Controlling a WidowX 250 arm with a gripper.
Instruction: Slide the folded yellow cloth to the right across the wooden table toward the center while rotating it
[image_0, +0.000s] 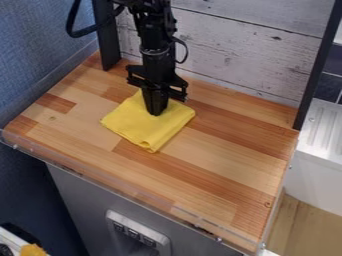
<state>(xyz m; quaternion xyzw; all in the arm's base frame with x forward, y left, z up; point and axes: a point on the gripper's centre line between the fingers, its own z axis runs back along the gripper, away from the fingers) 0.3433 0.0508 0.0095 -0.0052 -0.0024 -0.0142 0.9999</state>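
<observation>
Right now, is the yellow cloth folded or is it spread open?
Folded, it seems: the yellow cloth lies as a compact pad, with layered edges at its near corner.

Yellow cloth — folded — lies beneath end effector.

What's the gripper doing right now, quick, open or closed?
Gripper: down at the yellow cloth; it's closed, but whether it's holding the cloth can't be told.

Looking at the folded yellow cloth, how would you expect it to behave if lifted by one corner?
The yellow cloth would probably droop, since it looks thin and soft. Its folds may fall open, as nothing visible fastens them. It seems unlikely to roll, lying flat.
</observation>
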